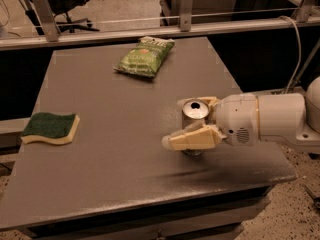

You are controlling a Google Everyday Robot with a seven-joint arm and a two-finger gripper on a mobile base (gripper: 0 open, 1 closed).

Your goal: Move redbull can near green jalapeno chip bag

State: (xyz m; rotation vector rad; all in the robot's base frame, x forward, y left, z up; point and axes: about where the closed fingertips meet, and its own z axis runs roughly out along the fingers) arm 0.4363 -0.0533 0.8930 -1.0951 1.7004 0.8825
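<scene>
Grasp stage: end effector (179,123) astride upright can (195,111), right of bench (100,184); clamped or not, cannot tell. Next: secure, lift, carry back-left, set beside bag (144,57).

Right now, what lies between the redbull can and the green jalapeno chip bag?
Bare table, in the camera view; the gripper sits around the redbull can.

Open tabletop (150,101) between tool (174,123) and bag (145,58)
</scene>
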